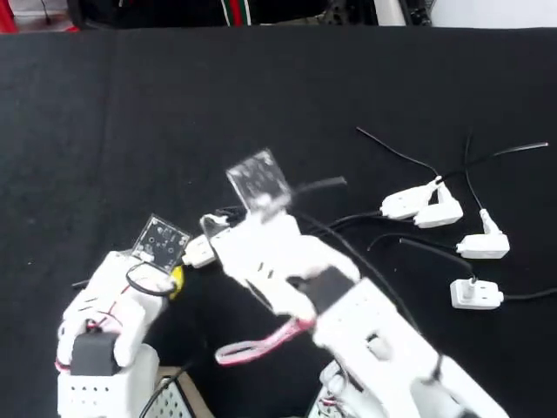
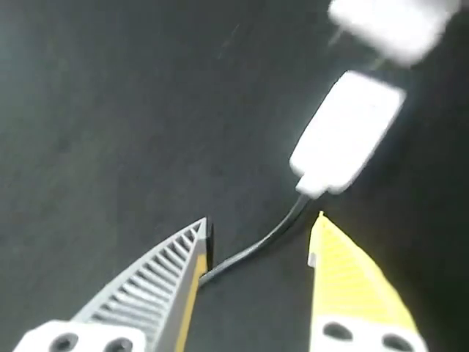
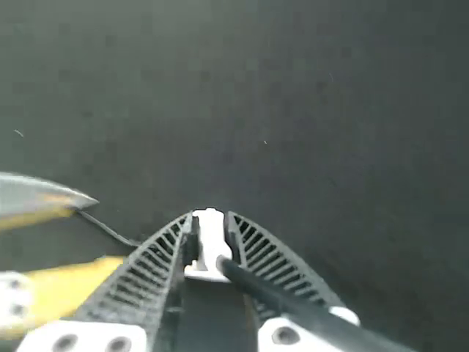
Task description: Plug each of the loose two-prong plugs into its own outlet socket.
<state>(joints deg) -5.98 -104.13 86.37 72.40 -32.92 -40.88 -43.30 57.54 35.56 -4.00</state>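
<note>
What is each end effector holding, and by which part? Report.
The right end effector grips a white plug by its body. The left end effector is open, astride a black cord, holding nothing.

- Illumination: even, diffuse light from overhead falls on the black tablecloth [image 1: 278, 96]. The cloth is matte and shows no glare.
- Shadows: barely discernible on the tablecloth beneath the arms.
- Exposure: the white connector [image 2: 344, 136] lying on the tablecloth is over-bright, with its surface detail lost.
- Blur: the right arm [image 1: 296, 261] above the tablecloth is smeared, while the left arm [image 1: 113, 305] is clearly outlined.
- Focus: the held plug [image 3: 207, 249], clamped in the right gripper [image 3: 209, 216], is soft and blurred. The tablecloth behind it is soft and grainy.
- Background: a bright strip [image 1: 487, 10] runs beyond the tablecloth's far edge.
</note>
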